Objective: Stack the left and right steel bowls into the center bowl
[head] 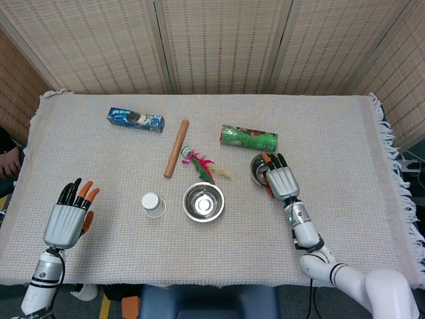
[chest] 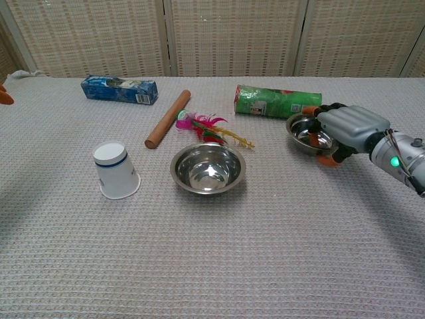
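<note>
Fingers (chest: 332,130) of right hand (chest: 348,129) grip shiny, slightly tilted steel bowl (chest: 307,135)

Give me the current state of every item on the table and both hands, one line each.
Centre steel bowl: upright, nothing inside.
Right steel bowl: tilted, gripped at its rim by the right hand.
Left hand: holds nothing, fingers apart.
White paper cup: upside down.
Green cylindrical can: lying on its side.
Blue rectangular box: lying flat.
Wooden rolling pin: lying flat.
Pink feathered shuttlecock: on its side.
</note>
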### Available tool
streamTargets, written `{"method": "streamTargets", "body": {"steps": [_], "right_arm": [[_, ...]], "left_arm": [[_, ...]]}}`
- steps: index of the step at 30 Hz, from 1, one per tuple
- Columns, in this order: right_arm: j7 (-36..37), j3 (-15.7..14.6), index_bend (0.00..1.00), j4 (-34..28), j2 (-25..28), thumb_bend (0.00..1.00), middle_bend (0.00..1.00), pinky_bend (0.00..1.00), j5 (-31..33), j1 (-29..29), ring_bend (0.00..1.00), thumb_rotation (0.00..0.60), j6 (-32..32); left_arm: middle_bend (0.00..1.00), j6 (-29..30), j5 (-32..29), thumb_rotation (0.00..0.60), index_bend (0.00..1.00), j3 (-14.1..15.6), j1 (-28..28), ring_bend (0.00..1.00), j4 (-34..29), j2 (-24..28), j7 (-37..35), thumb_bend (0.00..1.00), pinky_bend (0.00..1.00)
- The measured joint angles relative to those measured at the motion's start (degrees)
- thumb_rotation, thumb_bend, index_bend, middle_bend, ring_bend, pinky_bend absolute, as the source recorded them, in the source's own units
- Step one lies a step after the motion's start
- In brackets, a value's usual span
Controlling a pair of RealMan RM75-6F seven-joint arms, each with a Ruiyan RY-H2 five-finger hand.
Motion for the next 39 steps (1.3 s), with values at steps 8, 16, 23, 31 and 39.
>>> {"method": "streamTargets", "body": {"steps": [8,16,23,31,39], "right_arm": [[3.50,-2.75,0.79,-3.41,0.98,0.39,0.12,0.00,-6.04,-1.58,0.00,0.600,10.21],[3.66,-5.36,0.76,-19.78,6.34,0.39,0.12,0.00,-12.62,-1.25,0.00,0.600,14.16],[1.18,-5.09,0.69,-24.49,6.44,0.39,0.12,0.00,-13.27,3.22,0.00,0.600,8.07],[-2.33,-4.77,0.00,-25.55,5.75,0.30,0.00,0.00,-8.66,6.02,0.00,0.600,-0.31],[-4.06,-4.85,0.00,-31.30,9.78,0.13,0.00,0.00,-6.00,5.47,0.00,0.600,-1.14]], "left_arm": [[0.09,-0.29,0.10,0.600,0.18,-0.51,0.40,0.00,0.14,-0.10,-0.24,0.48,0.14],[0.09,-0.23,-0.20,0.600,0.18,-0.92,1.14,0.00,0.18,-0.18,-0.59,0.48,0.14],[0.09,0.62,-0.23,0.600,0.18,-1.36,1.98,0.00,-0.90,0.78,-0.27,0.49,0.14],[0.09,0.92,-0.53,0.600,0.18,-1.85,2.61,0.00,-1.86,1.79,-0.40,0.48,0.14],[0.09,0.58,-0.69,0.600,0.18,-2.12,2.82,0.00,-3.20,2.76,-0.52,0.49,0.14]]}}
